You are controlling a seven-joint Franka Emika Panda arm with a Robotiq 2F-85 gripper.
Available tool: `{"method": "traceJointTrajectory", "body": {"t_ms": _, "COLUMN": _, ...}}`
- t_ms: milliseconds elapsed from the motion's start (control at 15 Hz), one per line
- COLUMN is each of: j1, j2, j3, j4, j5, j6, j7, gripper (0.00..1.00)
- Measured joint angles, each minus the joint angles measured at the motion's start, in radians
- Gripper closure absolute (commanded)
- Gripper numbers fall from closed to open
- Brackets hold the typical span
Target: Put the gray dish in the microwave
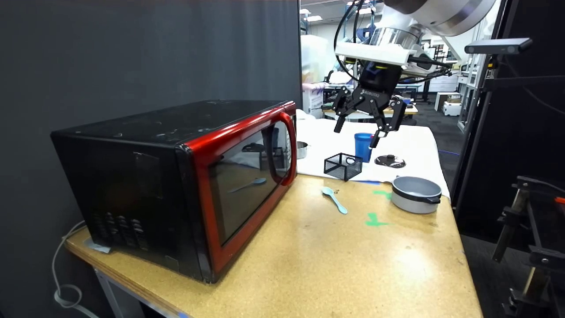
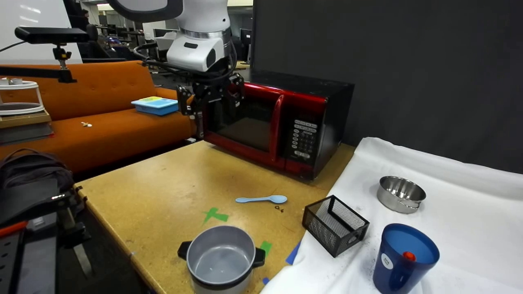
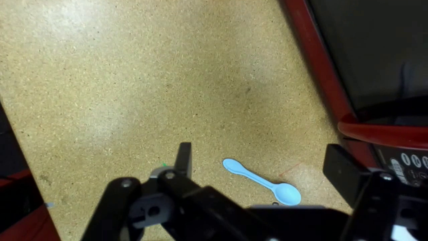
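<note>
Below my gripper [image 3: 259,160] lies the table [image 3: 167,83]; on it, in both exterior views, the spoon [image 2: 261,199] lies between the dish [image 2: 221,261] and the microwave [image 2: 261,128]; on the cloth [image 2: 320,273], the basket [image 2: 320,232] stands between spoon and cup [image 2: 400,271]; in my wrist view, the microwave is at right.

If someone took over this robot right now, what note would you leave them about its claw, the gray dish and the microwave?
Gripper: open, holding nothing, raised above the table.
Gray dish (I take it to be the one with black handles): upright on the table, apart from the microwave, with the blue spoon lying between them.
Microwave: door shut.
Done: neither main step; the dish is outside and not gripped.
Left: probably open the door, pick up the dish, set it inside.
</note>
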Motion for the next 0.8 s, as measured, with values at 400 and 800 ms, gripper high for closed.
{"method": "traceJointTrajectory", "body": {"t_ms": 400, "j1": 0.008, "j2": 0.109, "j3": 0.020, "j4": 0.110, "j5": 0.166, "j6": 0.001, "j7": 0.155, "gripper": 0.00}}
{"method": "traceJointTrajectory", "body": {"t_ms": 800, "j1": 0.005, "j2": 0.237, "j3": 0.020, "j4": 0.241, "j5": 0.368, "j6": 0.073, "j7": 0.260, "gripper": 0.00}}
